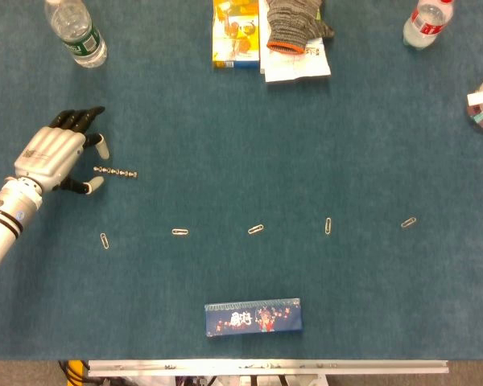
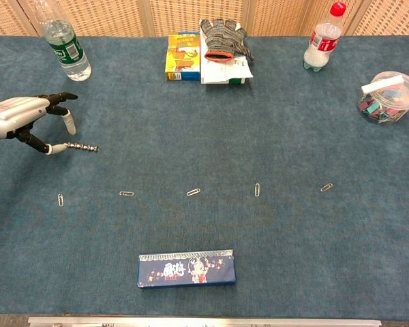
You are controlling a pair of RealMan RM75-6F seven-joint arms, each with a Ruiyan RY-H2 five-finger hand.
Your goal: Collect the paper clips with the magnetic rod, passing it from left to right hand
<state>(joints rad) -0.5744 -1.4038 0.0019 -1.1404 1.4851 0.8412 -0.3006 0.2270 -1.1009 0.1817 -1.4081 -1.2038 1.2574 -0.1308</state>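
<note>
The magnetic rod, a short beaded metal bar, lies flat on the blue cloth at the left. My left hand hovers at its left end with fingers spread, the thumb tip just below that end and not gripping it. Several paper clips lie in a row across the cloth: one at the far left, one beside it, one in the middle, then others toward the right. My right hand shows in neither view.
A dark blue box lies near the front edge. A green-labelled bottle stands behind my left hand. A yellow carton, a glove, a red-capped bottle and a clear tub line the back and right.
</note>
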